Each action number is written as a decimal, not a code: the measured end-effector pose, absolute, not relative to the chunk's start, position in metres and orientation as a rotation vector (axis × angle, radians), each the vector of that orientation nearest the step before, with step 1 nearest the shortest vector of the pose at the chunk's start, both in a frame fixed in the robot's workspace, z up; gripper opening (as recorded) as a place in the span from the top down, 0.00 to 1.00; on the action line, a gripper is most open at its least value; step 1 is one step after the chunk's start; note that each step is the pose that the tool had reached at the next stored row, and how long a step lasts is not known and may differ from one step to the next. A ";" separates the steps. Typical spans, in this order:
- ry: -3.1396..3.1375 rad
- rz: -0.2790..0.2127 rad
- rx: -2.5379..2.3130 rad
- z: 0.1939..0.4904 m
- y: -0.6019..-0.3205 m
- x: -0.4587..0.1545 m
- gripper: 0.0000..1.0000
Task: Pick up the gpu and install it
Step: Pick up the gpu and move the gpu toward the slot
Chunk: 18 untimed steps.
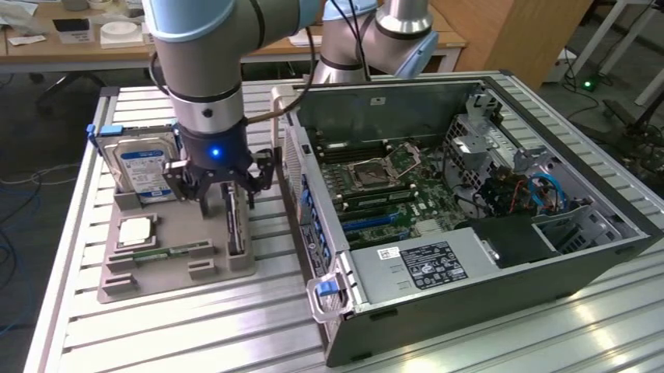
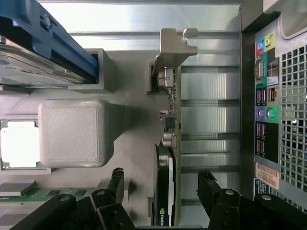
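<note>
The gripper (image 1: 221, 189) (image 2: 162, 181) hangs over the grey holder (image 1: 176, 272) with its jaws spread wide. The gpu (image 1: 236, 225) (image 2: 164, 201) stands between the fingers (image 2: 115, 179) with a gap on each side, so nothing is pinched. That spread seems meant to clear both faces of the card.

The card stands on its long edge in a slot of the holder. This likely keeps its upper edge free for a grasp across its thickness. Its silver bracket (image 2: 175, 45) is at the end away from the gripper.

Just beside the gripper, on the side away from the computer case (image 1: 467, 311), a blocky post (image 2: 72, 132) rises from the holder. Farther that way lie a memory stick (image 1: 176, 252) and a processor (image 1: 136, 231). A hard drive (image 1: 143, 167) stands upright in its own slot there. The open case lies on the other side, well apart, with its motherboard (image 1: 405, 186) facing up.

The card's lower edge sits inside the slot and is hidden. The wrist view cuts off the end of the card nearest the gripper, and in the exterior view the fingers cover its upper part. I cannot tell how far the fingertips reach below its top edge. I also cannot make out which motherboard slot is meant for it.
</note>
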State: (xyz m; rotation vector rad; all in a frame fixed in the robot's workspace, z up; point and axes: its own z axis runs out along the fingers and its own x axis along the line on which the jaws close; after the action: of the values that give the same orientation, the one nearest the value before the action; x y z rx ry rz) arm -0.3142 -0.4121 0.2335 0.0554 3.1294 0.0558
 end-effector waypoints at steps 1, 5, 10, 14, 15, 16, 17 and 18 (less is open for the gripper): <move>3.129 0.056 0.058 0.232 -0.412 -0.314 0.28; 3.128 0.056 0.069 0.225 -0.412 -0.314 0.28; 3.128 0.056 0.070 0.215 -0.412 -0.314 0.28; 3.128 0.055 0.070 0.211 -0.412 -0.314 0.28; 3.128 0.055 0.070 0.211 -0.412 -0.314 0.28; 3.128 0.055 0.070 0.211 -0.412 -0.314 0.28; 3.128 0.056 0.070 0.211 -0.412 -0.314 0.28; 3.128 0.055 0.070 0.211 -0.412 -0.314 0.28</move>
State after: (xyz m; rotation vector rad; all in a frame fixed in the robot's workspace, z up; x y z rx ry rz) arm -0.3139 -0.4121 0.2112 0.0701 3.1281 0.0555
